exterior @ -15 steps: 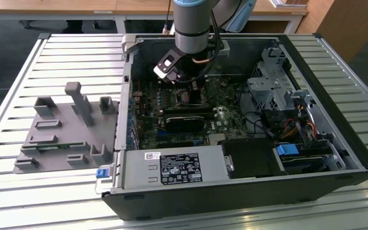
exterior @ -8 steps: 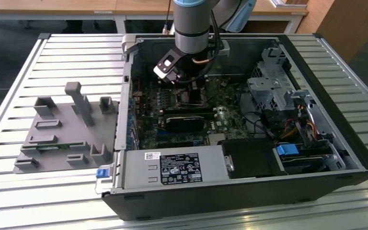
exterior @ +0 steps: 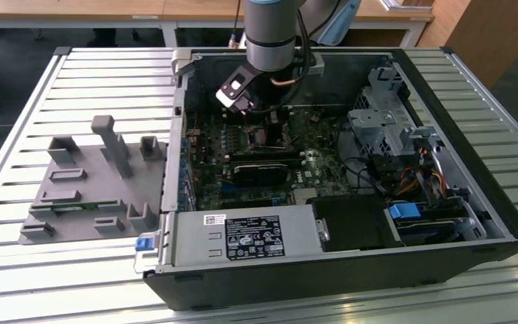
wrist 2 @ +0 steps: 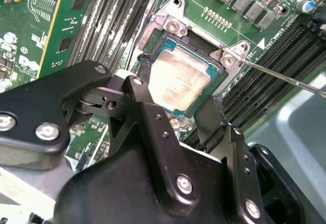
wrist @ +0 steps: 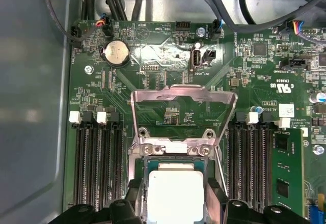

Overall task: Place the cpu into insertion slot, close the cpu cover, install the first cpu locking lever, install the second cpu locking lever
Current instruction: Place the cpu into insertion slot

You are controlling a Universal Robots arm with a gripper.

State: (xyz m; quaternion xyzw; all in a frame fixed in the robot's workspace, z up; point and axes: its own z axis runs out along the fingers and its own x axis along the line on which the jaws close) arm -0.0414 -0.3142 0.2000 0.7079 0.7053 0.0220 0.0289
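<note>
**Gripper open around the cpu at the insertion slot, cover standing open**

Starting at the exterior view's left, a grey moulded fixture (exterior: 88, 182) lies on the slatted table (exterior: 25, 81), well apart from the gripper (exterior: 240, 101). Next is the open computer case (exterior: 475, 202). The arm reaches down into it, with the gripper low over the green circuit board (exterior: 326, 165). The drive bays (exterior: 380, 128) sit beyond the gripper, toward the exterior view's right.

The wrist views give the detail under the hand. In the second wrist view the cpu (wrist 2: 181, 79) lies directly between the black fingers (wrist 2: 209, 117), silver-grey top up, inside the insertion slot (wrist 2: 164, 42). The fingers stand open at two opposite edges of the chip, so the gripper is not closed on it. A thin metal rod (wrist 2: 285, 77) runs off from one socket corner, beside the hand.

The first wrist view adds the cpu cover (wrist: 183, 92), standing open just beyond the fingertips, with the board visible through its window. Long black memory slots (wrist: 97, 168) flank the gripper on both sides.
</note>
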